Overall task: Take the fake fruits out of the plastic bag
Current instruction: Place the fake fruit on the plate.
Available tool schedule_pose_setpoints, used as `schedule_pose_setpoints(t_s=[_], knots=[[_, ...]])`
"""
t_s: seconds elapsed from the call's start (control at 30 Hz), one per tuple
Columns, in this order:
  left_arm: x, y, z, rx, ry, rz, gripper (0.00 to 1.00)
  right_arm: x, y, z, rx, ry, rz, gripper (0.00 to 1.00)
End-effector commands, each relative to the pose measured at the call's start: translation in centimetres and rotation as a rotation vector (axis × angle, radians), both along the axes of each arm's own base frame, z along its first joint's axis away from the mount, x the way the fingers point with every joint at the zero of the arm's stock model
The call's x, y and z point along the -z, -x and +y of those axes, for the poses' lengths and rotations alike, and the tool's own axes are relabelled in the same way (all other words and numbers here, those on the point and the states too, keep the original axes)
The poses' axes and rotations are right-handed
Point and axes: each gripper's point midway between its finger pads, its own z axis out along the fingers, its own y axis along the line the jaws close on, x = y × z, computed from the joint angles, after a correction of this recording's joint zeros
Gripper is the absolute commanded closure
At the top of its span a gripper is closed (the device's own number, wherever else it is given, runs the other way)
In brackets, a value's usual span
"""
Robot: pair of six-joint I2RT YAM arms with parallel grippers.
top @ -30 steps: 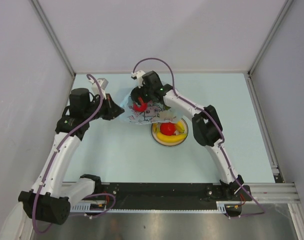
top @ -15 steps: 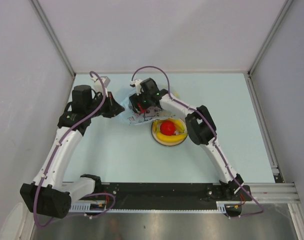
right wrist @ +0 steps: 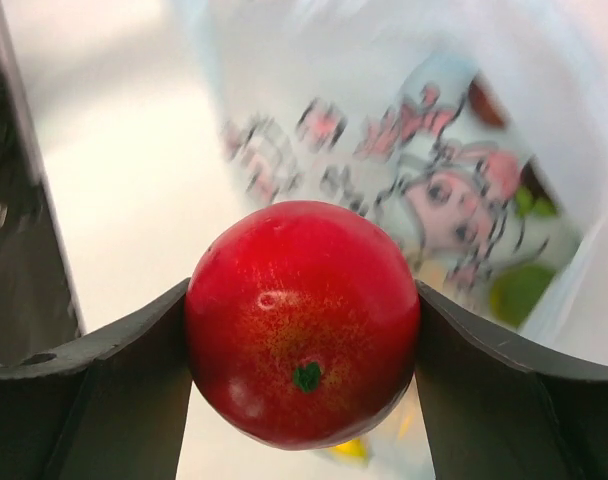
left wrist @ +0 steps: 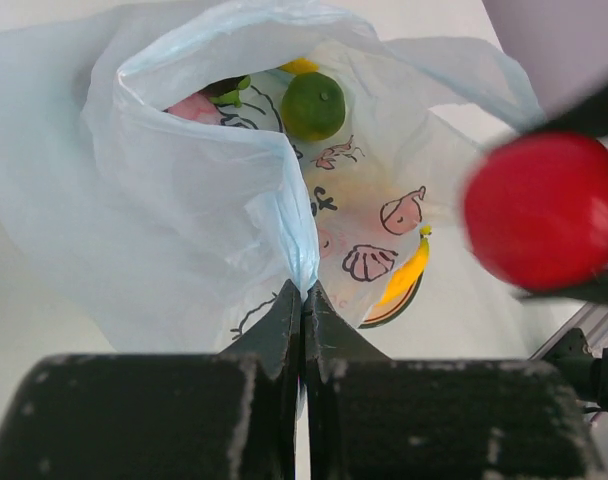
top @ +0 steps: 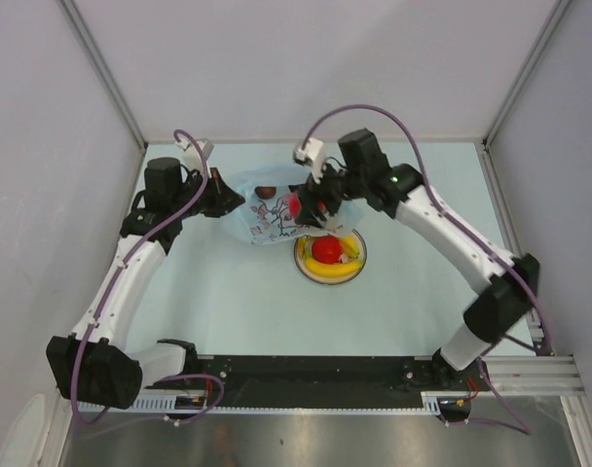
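Note:
The light-blue plastic bag (top: 260, 212) lies on the table, its mouth held up. My left gripper (top: 221, 198) is shut on the bag's rim (left wrist: 302, 285). My right gripper (top: 303, 206) is shut on a red apple (right wrist: 302, 320), held over the right part of the bag and above the table; it also shows in the left wrist view (left wrist: 544, 210). Inside the bag are a green round fruit (left wrist: 314, 105) and a dark fruit (top: 266, 192). A second red apple (top: 325, 249) and yellow bananas (top: 343, 261) lie on the round yellow plate (top: 307, 267).
The yellow plate stands in front of the right part of the bag and of the right gripper. Grey walls close off the table at the left, back and right. The black base rail (top: 306, 375) runs along the near edge.
My right gripper has come up out of the bag holding the red apple and moved right, toward the plate. My left gripper has kept its hold on the bag's rim, shifting slightly.

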Motion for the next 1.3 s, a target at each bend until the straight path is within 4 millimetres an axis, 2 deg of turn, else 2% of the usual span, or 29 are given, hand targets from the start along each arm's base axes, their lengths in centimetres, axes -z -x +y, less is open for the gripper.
schedule_pose_setpoints(t_s=[0.0, 0.03, 0.1, 0.13, 0.27, 0.37, 0.5, 0.6, 0.67, 0.8, 0.87, 1.07, 1.27], knots=[[-3.0, -1.3, -0.2, -0.003, 0.033, -0.094, 1.0, 3.7, 6.5, -6.7, -0.096, 0.196, 0.02, 0.61], [-3.1, -1.4, -0.2, -0.005, 0.035, -0.1, 1.0, 5.8, 7.6, -8.5, -0.083, 0.248, 0.061, 0.62], [-2.9, -1.3, -0.2, -0.007, 0.038, -0.097, 1.0, 6.6, 8.9, -11.2, -0.054, 0.297, 0.074, 0.63], [-2.8, -1.3, -0.2, -0.007, 0.039, -0.098, 1.0, 8.0, 9.1, -12.6, -0.026, 0.324, 0.105, 0.63], [-2.5, -1.1, -0.2, -0.013, 0.044, -0.092, 1.0, 10.3, 8.5, -15.0, 0.047, 0.384, 0.129, 0.64], [-2.0, -1.1, -0.1, -0.017, 0.046, -0.081, 1.0, 12.0, 7.2, -14.7, 0.062, 0.406, 0.124, 0.64], [-2.3, -1.2, -0.1, -0.019, 0.042, -0.088, 1.0, 13.5, 5.1, -13.3, 0.067, 0.393, 0.105, 0.65], [-2.2, -1.2, 0.1, -0.023, 0.035, -0.085, 1.0, 15.0, 4.4, -12.5, 0.05, 0.417, 0.092, 0.64], [-2.3, -1.1, 0.1, -0.023, 0.034, -0.086, 1.0, 16.5, 3.3, -12.7, 0.082, 0.467, 0.08, 0.64], [-2.4, -1.1, 0.2, -0.027, 0.026, -0.094, 1.0, 18.2, 1.9, -13.2, 0.112, 0.504, 0.079, 0.62], [-2.4, -1.1, 0.3, -0.029, 0.024, -0.097, 1.0, 18.4, 1.1, -13.2, 0.133, 0.504, 0.064, 0.62], [-2.0, -1.4, 0.2, -0.025, 0.024, -0.084, 1.0, 19.5, 0.1, -13.1, 0.157, 0.513, 0.06, 0.6], [-1.7, -1.5, 0.0, -0.017, 0.03, -0.073, 1.0, 20.3, 0.5, -12.5, 0.148, 0.51, 0.088, 0.57]])
